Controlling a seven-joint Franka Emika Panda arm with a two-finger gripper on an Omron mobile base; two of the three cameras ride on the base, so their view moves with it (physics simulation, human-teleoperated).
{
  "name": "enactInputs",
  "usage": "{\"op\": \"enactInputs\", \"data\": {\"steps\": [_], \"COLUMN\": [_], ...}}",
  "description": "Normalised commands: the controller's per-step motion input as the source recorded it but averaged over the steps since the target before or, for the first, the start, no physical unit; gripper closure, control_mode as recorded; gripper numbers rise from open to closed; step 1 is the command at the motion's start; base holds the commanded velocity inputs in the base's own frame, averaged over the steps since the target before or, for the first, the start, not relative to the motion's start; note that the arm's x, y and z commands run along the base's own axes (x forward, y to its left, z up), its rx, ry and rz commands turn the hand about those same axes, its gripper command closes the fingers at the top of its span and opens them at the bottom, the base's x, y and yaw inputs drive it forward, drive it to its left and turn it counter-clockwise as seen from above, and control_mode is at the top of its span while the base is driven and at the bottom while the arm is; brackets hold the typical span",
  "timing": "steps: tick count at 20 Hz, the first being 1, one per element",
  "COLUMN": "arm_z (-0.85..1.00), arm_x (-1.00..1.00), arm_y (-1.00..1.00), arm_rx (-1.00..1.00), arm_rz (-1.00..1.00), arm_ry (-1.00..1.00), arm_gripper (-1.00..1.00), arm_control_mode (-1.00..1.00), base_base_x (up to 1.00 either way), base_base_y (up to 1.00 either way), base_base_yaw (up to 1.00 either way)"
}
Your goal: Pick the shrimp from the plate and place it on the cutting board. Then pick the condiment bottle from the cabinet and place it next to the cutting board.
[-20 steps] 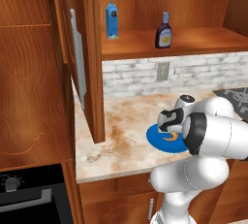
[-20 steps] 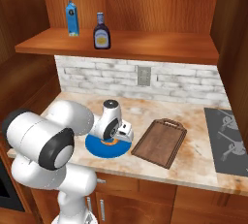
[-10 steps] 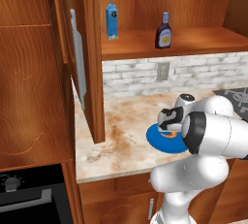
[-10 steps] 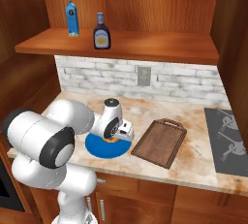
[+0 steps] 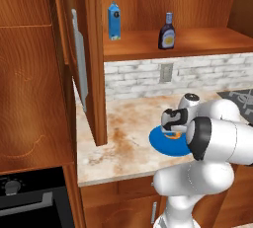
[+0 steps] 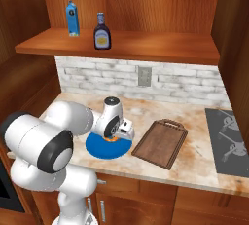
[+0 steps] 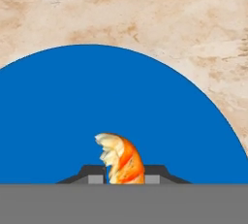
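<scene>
The arm reaches down over the blue plate (image 6: 99, 148), which sits on the mottled stone worktop (image 6: 194, 163) near its front edge. The end effector (image 7: 125, 173) is clamped on the shrimp (image 7: 121, 159): in the hand view the two dark fingertips (image 7: 92, 172) press against either side of the orange curl, with the plate's blue surface all around it. From the right base view a bit of orange shows at the foot of the end effector (image 6: 115, 138), just above the plate. From the left base view the shrimp (image 5: 173, 134) peeks out under the wrist, over the plate (image 5: 165, 145).

The cutting board (image 6: 161, 143) lies just to the right of the plate, close beside it, its small handle pointing toward the brick backsplash (image 6: 180, 80). Nothing rests on the board.

Up on the cabinet (image 5: 59, 74) shelf (image 6: 146, 46) the sauce bottle (image 6: 101, 32) stands upright, dark with a light label, and a blue carton (image 6: 72, 18) stands upright just to its left. The cabinet door (image 5: 91, 59) hangs open, its long grey handle (image 5: 79, 66) facing the room. A dark stovetop (image 6: 228, 139) sits at the right end of the worktop, and an oven (image 5: 29, 200) is below on the left.
</scene>
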Motion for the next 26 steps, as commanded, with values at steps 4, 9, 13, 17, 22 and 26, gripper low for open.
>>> {"op": "enactInputs", "data": {"steps": [4,9,13,17,22,26], "arm_z": [0.25,0.21,0.19,0.19,0.12,0.07], "arm_x": [0.00,0.00,0.00,0.00,0.00,0.00], "arm_y": [0.00,-0.01,-0.14,-0.30,-0.38,-0.45], "arm_rx": [0.00,0.00,0.00,0.00,0.00,0.00], "arm_rz": [0.00,0.00,0.00,-0.01,-0.03,-0.03], "arm_ry": [0.00,0.00,0.00,0.00,0.00,0.00], "arm_gripper": [1.00,1.00,1.00,1.00,1.00,1.00], "arm_control_mode": [-1.00,-1.00,-1.00,-1.00,-1.00,-1.00], "base_base_x": [0.00,0.00,0.00,0.00,0.00,0.00], "base_base_y": [0.00,0.00,0.00,0.00,0.00,0.00], "base_base_yaw": [0.00,0.00,0.00,0.00,0.00,0.00]}}
